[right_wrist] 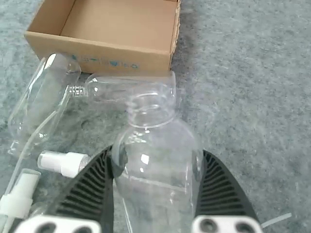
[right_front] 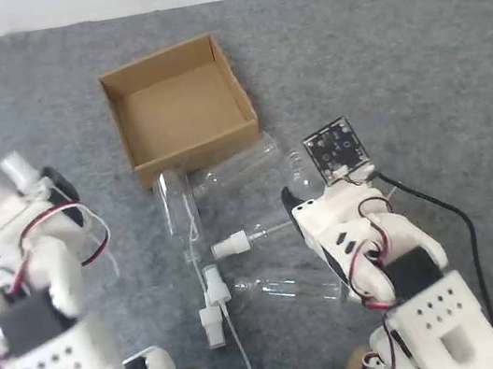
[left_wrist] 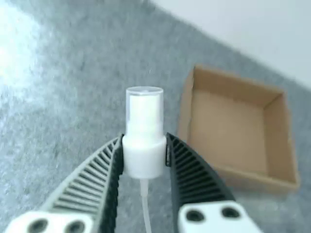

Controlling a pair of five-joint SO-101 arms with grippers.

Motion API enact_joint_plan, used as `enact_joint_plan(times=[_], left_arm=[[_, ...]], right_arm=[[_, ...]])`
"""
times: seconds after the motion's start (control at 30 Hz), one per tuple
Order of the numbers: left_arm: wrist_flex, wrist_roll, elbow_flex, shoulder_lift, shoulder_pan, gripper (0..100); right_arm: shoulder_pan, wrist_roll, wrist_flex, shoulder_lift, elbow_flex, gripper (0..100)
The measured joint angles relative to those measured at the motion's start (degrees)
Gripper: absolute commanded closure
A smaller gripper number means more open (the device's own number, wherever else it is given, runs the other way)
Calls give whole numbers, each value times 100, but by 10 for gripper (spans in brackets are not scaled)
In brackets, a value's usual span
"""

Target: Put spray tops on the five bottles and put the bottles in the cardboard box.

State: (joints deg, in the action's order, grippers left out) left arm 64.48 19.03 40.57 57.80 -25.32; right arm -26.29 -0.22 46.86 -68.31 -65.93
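Grey carpet [left_wrist: 58,97], spray top [left_wrist: 144,119] in left gripper [left_wrist: 144,141]

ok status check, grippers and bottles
Left gripper shut on spray top. Right gripper shut on clear bottle, neck uncapped. Cardboard box holds no bottles. Loose bottles and spray tops lie between box and arms.

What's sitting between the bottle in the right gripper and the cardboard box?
A clear bottle lies on its side along the cardboard box, against its near wall, directly ahead of the held bottle in the right gripper. A second bottle lies beside it.
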Motion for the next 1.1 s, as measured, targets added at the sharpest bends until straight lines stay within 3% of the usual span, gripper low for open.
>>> enact_joint_plan(times=[0.23,0.67,0.97,1.1], left_arm=[[-325,615,0,642,26,990],[-1090,1758,0,1618,949,990],[-1152,2303,0,1732,949,989],[-1152,2426,0,1732,1248,989]], right_arm=[[-44,0,-97,-756,-308,919],[-914,0,-1213,-1873,-1582,919],[-1204,0,-2163,-2145,-2277,922],[-1424,0,-2532,-2145,-2505,922]])
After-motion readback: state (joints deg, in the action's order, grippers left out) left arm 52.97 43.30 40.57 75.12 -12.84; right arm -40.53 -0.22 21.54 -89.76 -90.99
